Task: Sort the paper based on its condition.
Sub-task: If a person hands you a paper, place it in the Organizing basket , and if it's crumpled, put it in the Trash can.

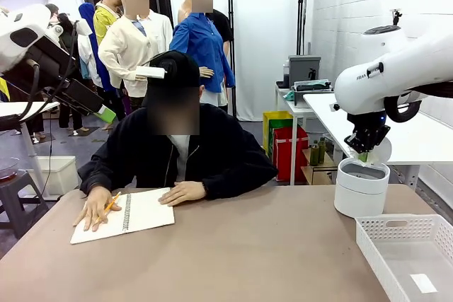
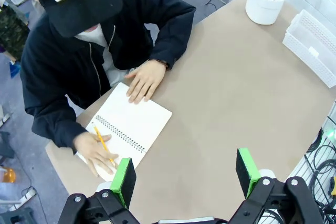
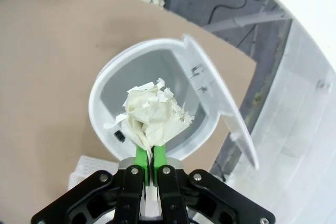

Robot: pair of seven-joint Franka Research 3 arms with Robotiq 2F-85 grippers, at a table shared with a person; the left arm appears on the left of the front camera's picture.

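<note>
Jaws of the right gripper (image 3: 151,153) are pressed together on a crumpled paper ball (image 3: 155,113), directly over the open white bin (image 3: 103,90) at frame centre. In the front view, at the right side, the paper is hard to make out, but the arm bends steeply down from the upper right. Left gripper (image 2: 185,178) stands spread and holds nothing, high above the table (image 2: 226,93) and a notebook (image 2: 137,121).

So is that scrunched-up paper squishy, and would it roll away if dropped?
Probably squishy and light: the crumpled paper looks loosely wadded and ragged, pinched in the right gripper. It likely wouldn't roll far, hanging over the open white bin.
</note>
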